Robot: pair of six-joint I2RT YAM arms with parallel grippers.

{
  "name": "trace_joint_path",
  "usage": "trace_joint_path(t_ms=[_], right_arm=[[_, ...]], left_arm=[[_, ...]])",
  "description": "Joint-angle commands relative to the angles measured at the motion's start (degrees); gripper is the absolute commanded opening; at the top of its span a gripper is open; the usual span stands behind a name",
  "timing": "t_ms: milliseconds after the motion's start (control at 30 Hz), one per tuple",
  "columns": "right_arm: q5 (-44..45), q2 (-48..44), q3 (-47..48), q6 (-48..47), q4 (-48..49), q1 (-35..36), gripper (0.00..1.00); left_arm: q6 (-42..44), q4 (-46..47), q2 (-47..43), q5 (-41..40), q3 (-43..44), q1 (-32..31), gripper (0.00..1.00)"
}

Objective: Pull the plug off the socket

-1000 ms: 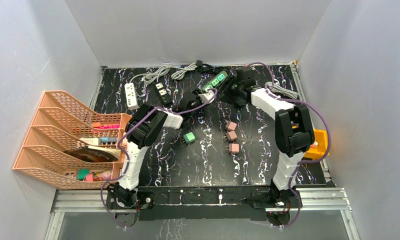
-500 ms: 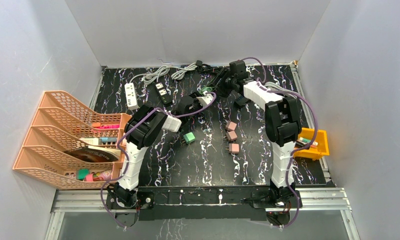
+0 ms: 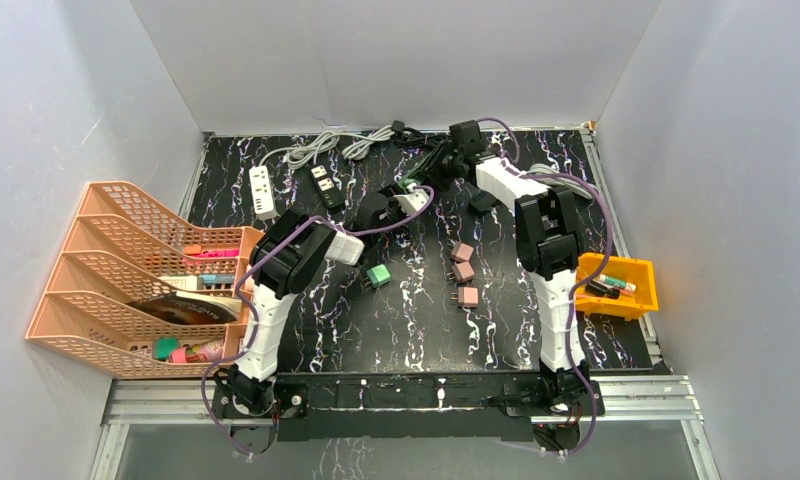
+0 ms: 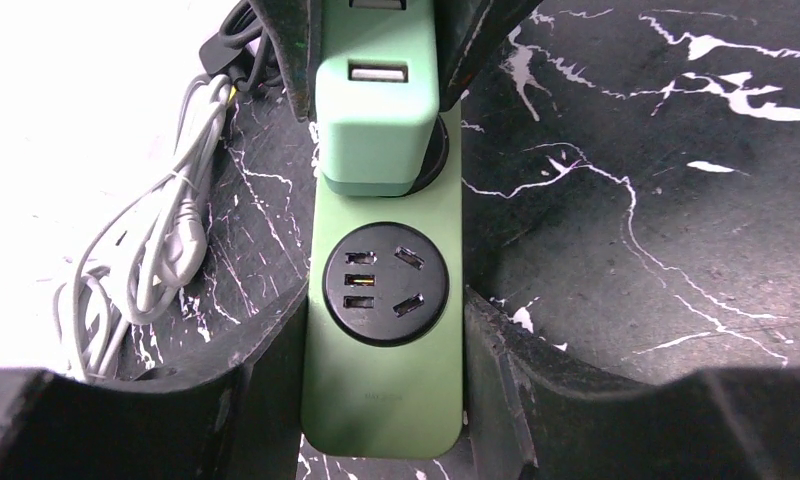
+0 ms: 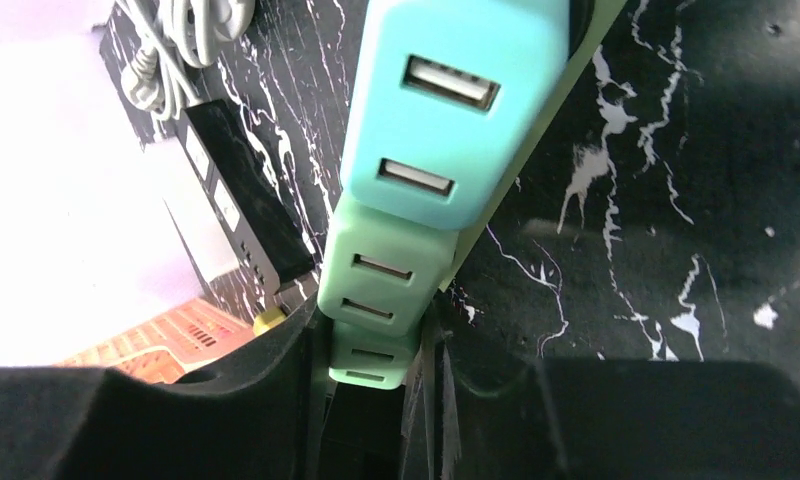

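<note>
At the back, left gripper (image 4: 381, 320) clamps the socket strip (image 4: 381, 405) — right gripper (image 5: 372, 340) pinches a plug (image 5: 371, 364).

Socket strip (image 4: 381, 400) at rear centre, loose plugs (image 3: 463, 270) before it, rack (image 3: 106, 290) left, bin (image 3: 648, 287) right.

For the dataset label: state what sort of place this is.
Likely a robot test cell: two arms bolted to a black marbled table, white walls around it, a green power strip with USB plugs as props.
</note>
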Motion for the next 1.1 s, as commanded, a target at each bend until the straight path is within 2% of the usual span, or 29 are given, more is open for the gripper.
trace_joint_path(t_ms=[0,33,100,167,333,600,867,1067], right_arm=[[-4.9,4.4,6.7,-5.2,-1.3,0.4,0.07],[-7.3,5.3,7.9,-6.3,-1.8,0.3,0.00],[-10.7,6.7,10.2,-9.2,-3.8,0.3,0.00],[-11.7,5.2,8.4,-11.2,-3.9,0.1,0.00],[-10.2,-3.2,-0.4,-12.7,-2.9,-1.2,0.00],[-8.5,-13.0,-6.7,-12.7,-3.6,-2.5,0.00],[-9.4,-19.7,-15.9,-7.4,0.8,-5.2,0.00],[-4.6,-22.3,-18.6,-7.8,0.2,-5.2,0.00]], left_arm=[[-0.7,4.2,-0.6,-1.7,1.9,0.2,0.00],[-0.5,4.1,-0.4,-1.8,2.0,0.2,0.00],[-0.3,3.4,0.1,-1.9,2.7,0.2,0.00],[-0.2,1.7,0.6,-2.2,3.8,0.2,0.00],[0.4,-2.3,2.8,-4.9,7.3,0.2,0.00],[-0.4,-5.8,4.1,-7.5,10.0,0.4,0.00],[-0.9,-9.9,4.9,-9.5,12.3,0.7,0.00],[-1.7,-11.3,5.6,-8.7,13.6,0.9,0.00]])
